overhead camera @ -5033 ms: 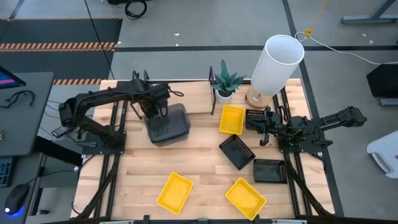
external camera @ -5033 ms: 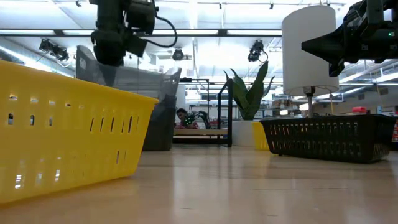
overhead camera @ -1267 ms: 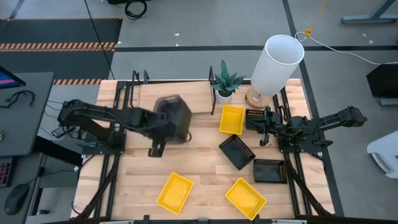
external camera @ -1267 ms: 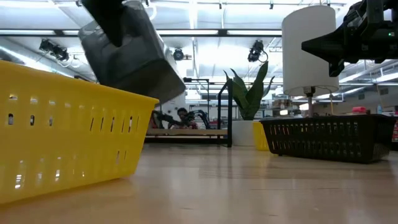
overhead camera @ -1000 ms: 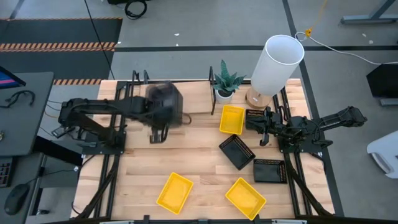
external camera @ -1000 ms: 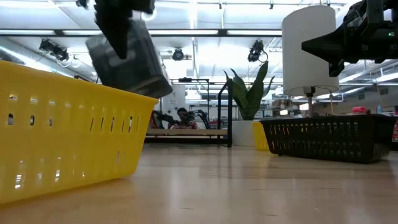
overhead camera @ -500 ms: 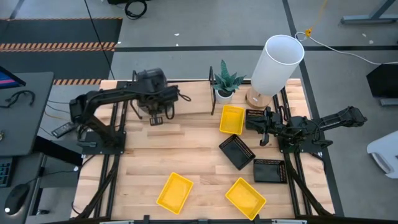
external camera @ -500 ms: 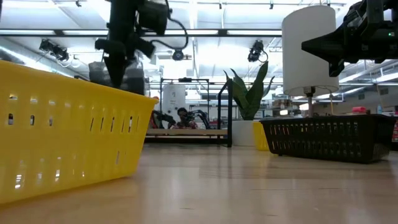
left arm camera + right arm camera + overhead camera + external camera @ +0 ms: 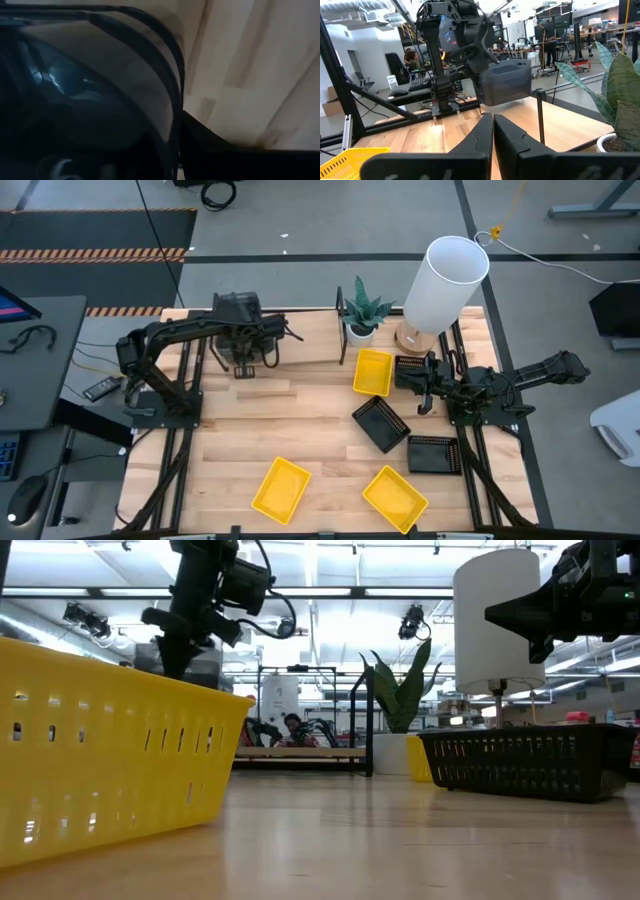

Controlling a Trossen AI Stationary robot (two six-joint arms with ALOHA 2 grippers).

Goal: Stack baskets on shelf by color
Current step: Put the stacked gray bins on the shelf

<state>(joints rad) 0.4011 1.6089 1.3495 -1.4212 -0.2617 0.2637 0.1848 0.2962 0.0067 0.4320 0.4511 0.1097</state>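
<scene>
My left gripper (image 9: 246,364) is shut on a stack of dark grey baskets (image 9: 507,82), whose far end (image 9: 237,304) shows past the wrist. The stack hangs over the left end of the shelf (image 9: 300,340), a light board between black wire frames. Three yellow baskets (image 9: 373,372) (image 9: 281,487) (image 9: 395,498) and three black mesh baskets (image 9: 380,423) (image 9: 433,453) (image 9: 412,368) rest flat on the tabletop. At the table's right side my right gripper (image 9: 493,122) waits shut, with nothing in it. My left gripper pinches the grey stack's wall at its rim (image 9: 176,115), at the end nearest the table's front. One finger (image 9: 210,142) shows outside the wall; the other is lost in the dark inside. The fingers come from above, pointing steeply down. The stack hangs roughly level, clear of the shelf board.
A potted plant (image 9: 362,315) stands by the shelf's right end frame, and a tall white lamp (image 9: 445,280) at the far right. In the low view a yellow basket (image 9: 110,740) fills the foreground. Bare tabletop (image 9: 270,415) lies between the shelf and the near yellow baskets.
My left gripper has swung with the grey stack toward the table's far edge and somewhat to the left, sinking over the shelf's left end. The stack, steeply tilted a second ago, now hangs nearer level. Most of the move came in the first half second.
</scene>
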